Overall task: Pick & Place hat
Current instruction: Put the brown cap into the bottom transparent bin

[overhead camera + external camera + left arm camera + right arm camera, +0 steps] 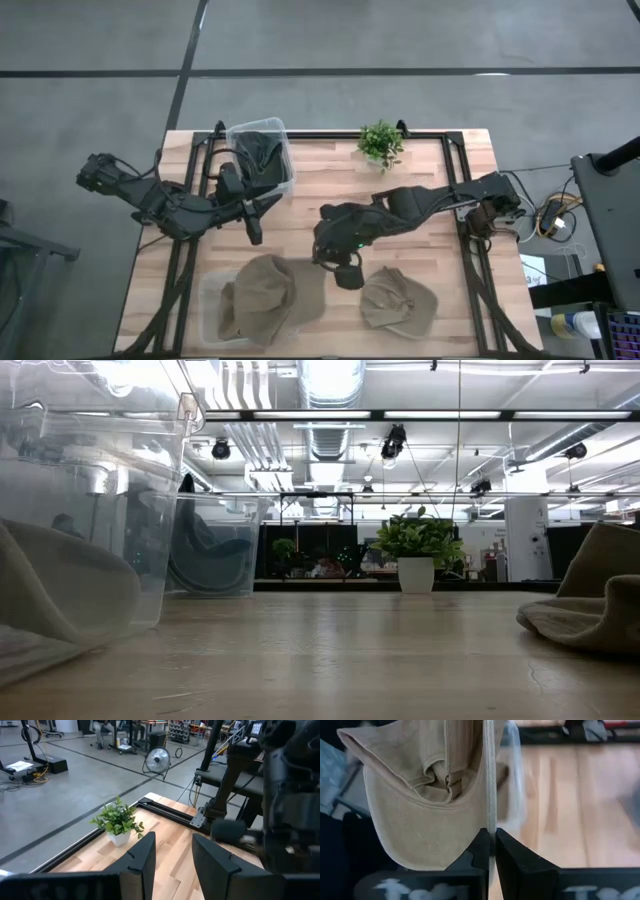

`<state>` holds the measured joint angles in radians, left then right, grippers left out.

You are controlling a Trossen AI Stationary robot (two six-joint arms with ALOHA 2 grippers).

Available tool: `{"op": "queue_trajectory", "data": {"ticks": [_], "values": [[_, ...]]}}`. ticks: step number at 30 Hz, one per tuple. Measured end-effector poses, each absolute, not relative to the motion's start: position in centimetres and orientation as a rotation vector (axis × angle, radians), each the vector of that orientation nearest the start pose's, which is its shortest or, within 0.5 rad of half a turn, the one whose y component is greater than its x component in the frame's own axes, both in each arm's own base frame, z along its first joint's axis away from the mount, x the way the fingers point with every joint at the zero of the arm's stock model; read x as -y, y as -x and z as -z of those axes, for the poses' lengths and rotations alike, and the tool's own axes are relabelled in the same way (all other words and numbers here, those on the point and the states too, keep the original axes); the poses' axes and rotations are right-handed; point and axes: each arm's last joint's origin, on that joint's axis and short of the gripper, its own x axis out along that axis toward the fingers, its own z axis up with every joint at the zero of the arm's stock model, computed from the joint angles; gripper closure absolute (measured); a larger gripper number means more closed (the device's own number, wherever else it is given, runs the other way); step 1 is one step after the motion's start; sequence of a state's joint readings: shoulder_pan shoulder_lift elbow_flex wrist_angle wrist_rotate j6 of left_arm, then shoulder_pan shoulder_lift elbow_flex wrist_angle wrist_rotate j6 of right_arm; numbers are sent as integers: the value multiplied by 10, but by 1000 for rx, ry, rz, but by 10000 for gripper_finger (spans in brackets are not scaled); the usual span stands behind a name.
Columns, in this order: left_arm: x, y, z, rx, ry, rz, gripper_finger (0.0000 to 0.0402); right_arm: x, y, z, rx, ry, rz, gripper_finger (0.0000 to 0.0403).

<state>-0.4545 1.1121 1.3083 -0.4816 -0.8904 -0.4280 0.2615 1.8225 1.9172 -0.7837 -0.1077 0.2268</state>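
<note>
A tan hat (268, 295) is held in my right gripper above the clear bin (212, 318) at the table's near left; in the low view another shows inside that bin (60, 595). My right gripper (332, 264) is at the hat's right edge and shut on it (491, 837). A third tan hat (398, 302) rests on the table to its right, crown up. My left gripper (254, 218) hovers open beside the far clear bin (262, 160), its fingers (145, 855) apart with nothing between them. My right gripper pinches a thin stitched edge of the tan hat (491, 820) between its two fingers, at the hat's right side. The fingers come slanting down from the table's right. The rest of the hat (420, 795) spreads away from the fingers above the clear bin.
The far clear bin holds a dark hat (205, 560). A small potted plant (381, 143) stands at the table's far edge. Black frame rails (455, 180) run along the table's sides. Bare wood lies between the two arms.
</note>
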Motion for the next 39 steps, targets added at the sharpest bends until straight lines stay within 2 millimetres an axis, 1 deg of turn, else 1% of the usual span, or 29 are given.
{"op": "queue_trajectory", "data": {"ticks": [10,15,20,24,28,35,39], "values": [[74,-202,-423,-129,237,-471,282,-110,-408,-354,-482,-152,-318,392],[74,-202,-423,-130,237,-470,282,-111,-414,-339,-382,-153,-327,391],[74,-202,-422,-131,236,-471,282,-106,-416,-322,-404,-172,-305,390],[74,-202,-422,-135,233,-472,282,-103,-423,-308,-436,-185,-285,390],[74,-202,-421,-137,231,-472,282,-105,-429,-297,-451,-191,-282,390],[74,-202,-421,-139,232,-472,282,-105,-432,-295,-448,-199,-280,390],[74,-202,-421,-142,227,-472,282,-106,-436,-286,-464,-199,-281,390]]}}
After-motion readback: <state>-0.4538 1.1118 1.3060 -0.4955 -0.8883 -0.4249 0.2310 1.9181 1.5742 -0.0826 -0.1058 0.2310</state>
